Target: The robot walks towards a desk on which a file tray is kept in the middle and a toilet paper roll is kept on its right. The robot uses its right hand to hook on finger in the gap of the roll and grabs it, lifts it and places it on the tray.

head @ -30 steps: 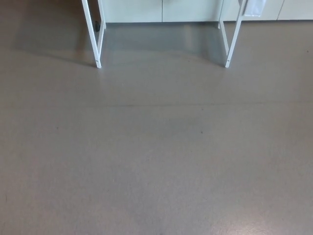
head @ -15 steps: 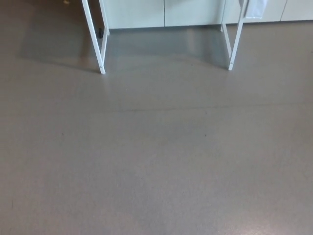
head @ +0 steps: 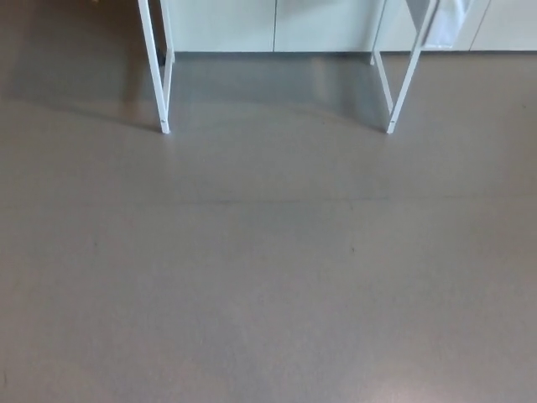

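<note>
Floor (head: pixel 268 285) filled most of the view; two white bench legs (head: pixel 159 75) (head: pixel 401 84) stood far ahead before pale cupboards (head: pixel 277 25). Neither hand showed, so fingers were untellable.

Floor (head: pixel 268 277) fills most of head view. Desk legs at top: left pair (head: pixel 156 75) upper left, right pair (head: pixel 401 80) upper right, well apart, feet on floor. Cabinets (head: pixel 277 25) behind legs along top edge. Hanging object (head: pixel 443 23) beside right legs, top right; identity unclear.
</note>
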### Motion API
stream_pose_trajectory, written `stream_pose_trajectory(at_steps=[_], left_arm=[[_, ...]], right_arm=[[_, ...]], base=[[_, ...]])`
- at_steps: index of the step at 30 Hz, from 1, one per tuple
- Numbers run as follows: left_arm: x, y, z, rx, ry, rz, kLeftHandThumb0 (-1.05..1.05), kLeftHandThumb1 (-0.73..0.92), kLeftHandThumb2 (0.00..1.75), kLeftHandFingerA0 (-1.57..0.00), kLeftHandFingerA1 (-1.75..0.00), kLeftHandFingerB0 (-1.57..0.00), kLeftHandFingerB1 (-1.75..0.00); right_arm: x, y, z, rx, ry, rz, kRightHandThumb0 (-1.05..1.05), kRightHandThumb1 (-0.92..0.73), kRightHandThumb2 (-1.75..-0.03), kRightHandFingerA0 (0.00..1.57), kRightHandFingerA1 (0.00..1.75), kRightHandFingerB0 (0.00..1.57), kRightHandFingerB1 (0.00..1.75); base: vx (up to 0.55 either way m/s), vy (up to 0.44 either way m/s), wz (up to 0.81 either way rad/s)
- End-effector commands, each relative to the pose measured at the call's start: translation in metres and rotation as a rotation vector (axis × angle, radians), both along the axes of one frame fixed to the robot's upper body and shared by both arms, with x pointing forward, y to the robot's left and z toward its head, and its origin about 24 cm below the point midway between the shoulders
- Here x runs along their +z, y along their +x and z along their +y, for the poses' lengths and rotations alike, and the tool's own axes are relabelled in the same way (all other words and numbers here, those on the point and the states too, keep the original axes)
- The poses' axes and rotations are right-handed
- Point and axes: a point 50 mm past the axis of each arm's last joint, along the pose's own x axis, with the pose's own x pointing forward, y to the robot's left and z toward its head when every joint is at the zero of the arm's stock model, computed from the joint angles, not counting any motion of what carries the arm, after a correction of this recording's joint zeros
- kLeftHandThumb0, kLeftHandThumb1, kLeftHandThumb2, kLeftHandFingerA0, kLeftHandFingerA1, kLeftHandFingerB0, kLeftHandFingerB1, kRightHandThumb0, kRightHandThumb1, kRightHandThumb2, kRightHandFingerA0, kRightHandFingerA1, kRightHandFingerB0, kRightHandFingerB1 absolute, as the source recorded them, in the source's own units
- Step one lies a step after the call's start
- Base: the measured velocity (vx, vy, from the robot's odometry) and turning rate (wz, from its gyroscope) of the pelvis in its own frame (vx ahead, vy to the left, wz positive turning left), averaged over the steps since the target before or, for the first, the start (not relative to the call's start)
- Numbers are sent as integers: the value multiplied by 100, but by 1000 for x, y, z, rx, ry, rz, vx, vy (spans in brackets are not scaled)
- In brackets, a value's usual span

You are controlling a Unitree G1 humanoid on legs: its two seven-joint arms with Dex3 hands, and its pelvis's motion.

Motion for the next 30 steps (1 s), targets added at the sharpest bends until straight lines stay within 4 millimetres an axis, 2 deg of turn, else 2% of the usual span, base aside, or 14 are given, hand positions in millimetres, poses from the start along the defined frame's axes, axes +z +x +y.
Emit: stream_pose_trajectory(at_steps=[1,3,4,5,7,8,12,15,16,19,24,25,26,30], left_arm=[[0,0,1,22,-6,-10,-58,85,66,-22,-57,-25,-49],[1,0,1,20,-7,-11,-59,85,65,-28,-59,-27,-49],[0,0,1,22,-12,-11,-57,86,67,-22,-57,-23,-48],[0,0,1,26,-9,-9,-58,84,65,-23,-57,-25,-48],[0,1,1,18,-2,-3,-58,83,65,-24,-57,-25,-48],[0,0,0,45,-30,-19,-57,84,65,-34,-61,-31,-51],[0,0,0,-38,30,19,-60,86,65,-32,-59,-32,-50],[0,0,0,-41,24,13,-59,86,65,-20,-58,-23,-49],[0,0,0,-38,26,11,-59,86,65,-25,-59,-26,-50],[0,-3,1,-5,-5,-1,-57,87,68,-20,-57,-22,-49],[0,-2,1,7,-14,-9,-57,87,69,-21,-57,-23,-49],[0,-2,1,6,-9,-3,-57,87,67,-20,-56,-22,-48],[0,-2,1,-13,5,8,-58,87,65,-20,-56,-23,-48],[2,-1,1,-66,31,19,-60,88,66,-22,-57,-27,-50]], right_arm=[[6,3,-3,12,-9,-36,-81,-56,-94,1,20,0,13],[8,4,-5,63,-33,26,-90,-61,-98,1,12,0,10],[7,4,-5,35,-32,20,-83,-56,-96,0,17,0,17],[6,4,-5,12,-18,-8,-80,-54,-78,0,27,0,20],[6,4,-5,2,-13,-11,-80,-54,-77,1,28,0,21],[8,5,-5,3,-14,-19,-79,-54,-95,0,21,0,18],[6,4,-4,14,-23,-17,-83,-57,-94,1,17,0,13],[9,6,-4,25,-16,-22,-82,-57,-93,2,16,0,11],[8,5,-4,13,0,-45,-71,-52,-93,0,26,0,20],[6,0,-4,-15,2,-31,-74,-51,-93,0,25,0,24],[8,2,-5,13,-11,-6,-74,-53,-95,0,26,0,22],[6,2,-4,9,-16,-3,-83,-56,-94,2,23,0,13],[6,2,-3,6,-15,-32,-76,-52,-93,2,28,7,19],[7,2,-1,57,-16,-52,-71,-54,-95,0,28,0,20]], base=[[271,38,14],[308,-14,8],[326,-93,14],[340,-119,13],[294,-158,14],[460,-240,52],[407,-217,44],[314,-83,2],[345,-25,-3],[359,35,-15],[482,172,-34],[545,220,-68],[537,228,-21],[368,115,-3]])
